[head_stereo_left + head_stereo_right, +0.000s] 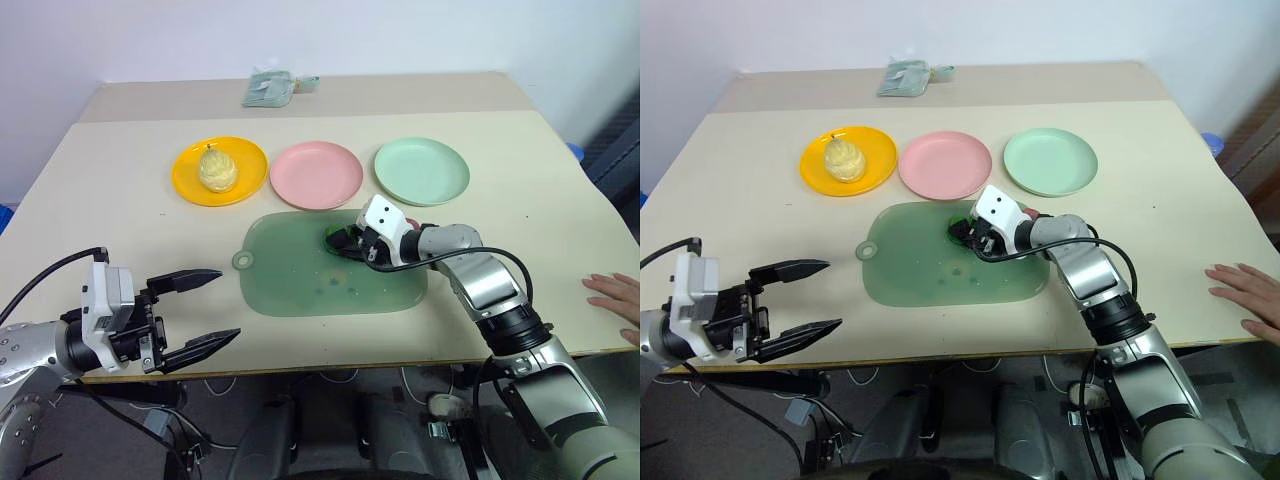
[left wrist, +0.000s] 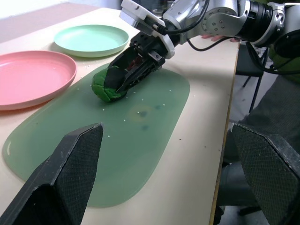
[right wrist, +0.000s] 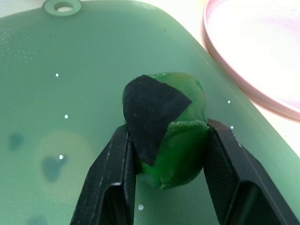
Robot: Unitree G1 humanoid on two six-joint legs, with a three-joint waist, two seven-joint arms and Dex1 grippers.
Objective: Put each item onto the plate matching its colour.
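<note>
Gripping now: the green ball [image 3: 165, 129] is clamped between the two fingers of the right gripper [image 3: 166, 154], low on the translucent mat [image 1: 300, 280].
Left gripper [image 1: 198, 312]: held wide open and empty, near the table's front edge.
Done: the pear [image 1: 217, 168] is seen on the yellow plate [image 1: 185, 172].
Left: the ball is owed to the green plate [image 1: 421, 170]; the pink plate [image 1: 316, 175] is bare, and the red fruit cannot be made out clearly.
</note>
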